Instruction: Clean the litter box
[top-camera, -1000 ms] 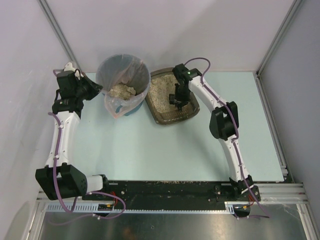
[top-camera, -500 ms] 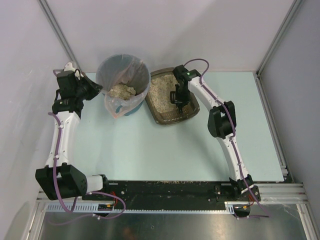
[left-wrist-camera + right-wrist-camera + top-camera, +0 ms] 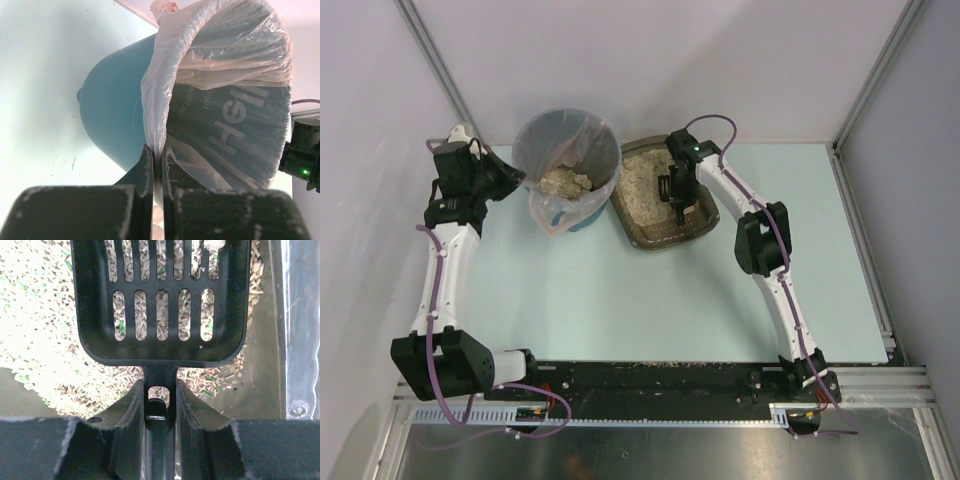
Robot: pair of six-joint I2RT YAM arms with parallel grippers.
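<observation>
Since a second ago the right arm has drawn its wrist a little toward the far side of the litter box [image 3: 662, 238], and its elbow has shifted slightly left with it; the left arm has not changed its pose.

The litter box sits on the pale green bench [image 3: 620, 300] at the far side, just right of the round teal bin [image 3: 112, 112]. Beige granules [image 3: 30, 315] with a few green specks cover most of its floor, piled thicker toward the far left, while a bare grey strip of floor shows near the right wall in the right wrist view.

The right end effector [image 3: 160, 390] is clamped on the handle of a black slotted scoop [image 3: 160, 352], one finger on each side of the handle. The scoop head reaches out over the granules, which show through its two rows of slots. A small pale bit lies in the scoop's far right corner. Whether the head touches the granules cannot be told.

The left end effector [image 3: 157, 157] is at the bin's left side, its fingers closed together on a fold of the clear plastic liner [image 3: 220, 30] at the rim. The liner drapes loosely over the bin's outside. From above, a pale clump of litter [image 3: 565, 182] lies at the bottom of the lined bin.
</observation>
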